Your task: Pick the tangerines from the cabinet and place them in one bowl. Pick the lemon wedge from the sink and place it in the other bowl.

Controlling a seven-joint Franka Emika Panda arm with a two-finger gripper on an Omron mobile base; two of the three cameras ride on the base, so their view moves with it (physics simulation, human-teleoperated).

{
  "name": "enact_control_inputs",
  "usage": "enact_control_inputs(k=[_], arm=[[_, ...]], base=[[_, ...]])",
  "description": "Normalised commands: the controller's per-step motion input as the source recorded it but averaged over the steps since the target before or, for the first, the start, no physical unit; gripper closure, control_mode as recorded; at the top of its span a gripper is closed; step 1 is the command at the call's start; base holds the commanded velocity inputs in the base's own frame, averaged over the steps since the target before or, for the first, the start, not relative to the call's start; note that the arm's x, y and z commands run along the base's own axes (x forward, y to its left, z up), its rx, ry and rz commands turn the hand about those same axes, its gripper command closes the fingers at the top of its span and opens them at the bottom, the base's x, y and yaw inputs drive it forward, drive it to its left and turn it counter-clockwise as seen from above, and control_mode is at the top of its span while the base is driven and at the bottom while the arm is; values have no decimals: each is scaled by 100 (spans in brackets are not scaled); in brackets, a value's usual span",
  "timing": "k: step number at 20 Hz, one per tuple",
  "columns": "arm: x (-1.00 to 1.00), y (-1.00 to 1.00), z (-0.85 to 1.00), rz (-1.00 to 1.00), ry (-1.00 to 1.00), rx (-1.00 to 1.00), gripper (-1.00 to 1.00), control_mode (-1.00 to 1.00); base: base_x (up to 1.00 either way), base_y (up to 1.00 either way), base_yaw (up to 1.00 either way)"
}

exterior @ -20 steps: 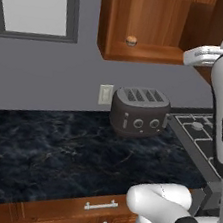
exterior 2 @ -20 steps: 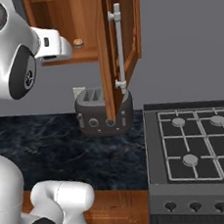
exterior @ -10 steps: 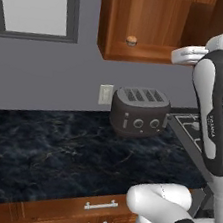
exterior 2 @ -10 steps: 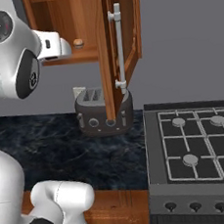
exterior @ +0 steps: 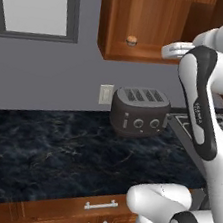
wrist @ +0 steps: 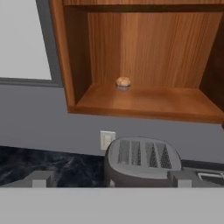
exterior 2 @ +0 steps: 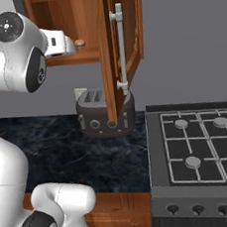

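On the left there is a grey wall with a window point(exterior: 34, 1) in a dark frame, and under it a long black marble counter point(exterior: 52, 150) with wooden drawers below. A white wall outlet point(exterior: 106, 93) sits on the wall just beside the dark toaster point(exterior: 139, 112), which stands on the counter. To the right of the toaster begins the black gas stove point(exterior 2: 204, 150) with its burners.

Above the toaster hangs the brown wooden cabinet point(wrist: 144, 57). Its door point(exterior 2: 120, 50) with a silver handle stands open toward the stove. One bread roll point(wrist: 123, 82) lies on the shelf inside the cabinet, near the back wall and left of the middle; a second one I cannot see.

The white arm is raised, with the elbow bent, and the hand reaches at the height of the shelf, in front of the opening. The gripper point(wrist: 111, 180) is spread wide and holds nothing; its tips show low in the hand view, over the toaster, well apart from the bread roll.
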Motion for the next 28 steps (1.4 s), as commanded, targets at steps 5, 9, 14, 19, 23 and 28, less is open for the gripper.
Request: enact_control_inputs(k=[5, 9, 14, 19, 23, 28], arm=[[39, 1, -5, 0, 0, 0, -100, -100], [42, 9, -10, 0, 0, 0, -100, -100], [36, 8, -16, 0, 0, 0, -100, -100], [28, 4, -19, 0, -1, 0, -100, -100], [30, 0, -4, 0, -1, 0, -100, -100], [39, 0, 0, 0, 0, 0, -100, -100]], base=[[0, 0, 0], [0, 0, 0], [0, 0, 0], [0, 0, 0], [0, 0, 0], [0, 0, 0]])
